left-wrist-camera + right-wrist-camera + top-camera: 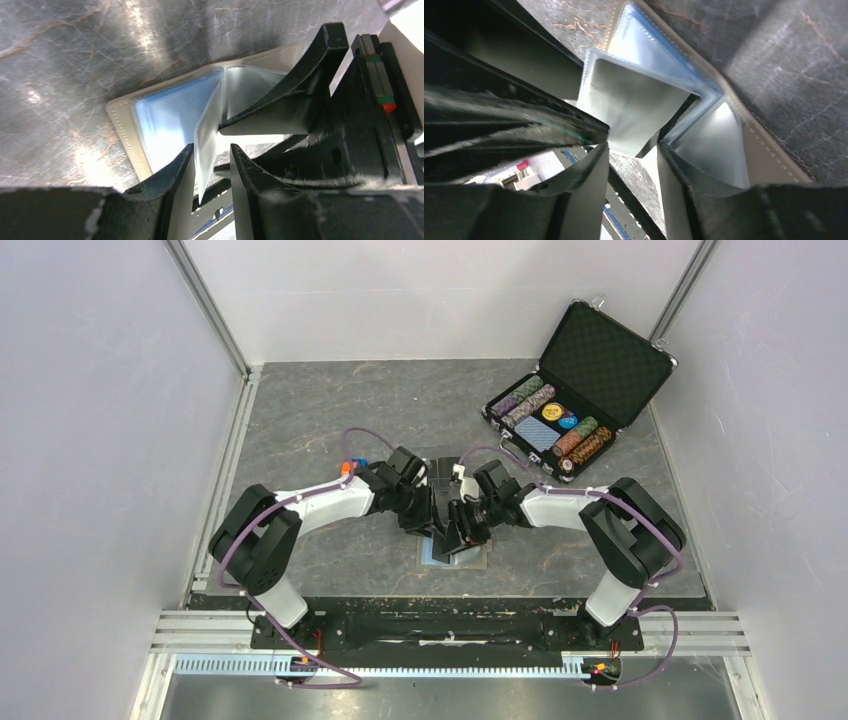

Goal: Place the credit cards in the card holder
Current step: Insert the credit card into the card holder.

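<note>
Card holder [165,115] lies open at 6 o'clock on table [330,430]. Your L gripper [212,150], half-open, straddles a clear sleeve [207,125] w/o clamping. R gripper [633,150] half-open, empty. Pinch sleeve, spread pocket; credit cards unseen.

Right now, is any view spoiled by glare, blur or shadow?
Top external view: even light, sharp, though the card holder is mostly covered. Left wrist view: glare streaks on the table, left fingers soft. Right wrist view: right fingers dark and blurred, with a bright patch on the holder's clear sleeve.
</note>
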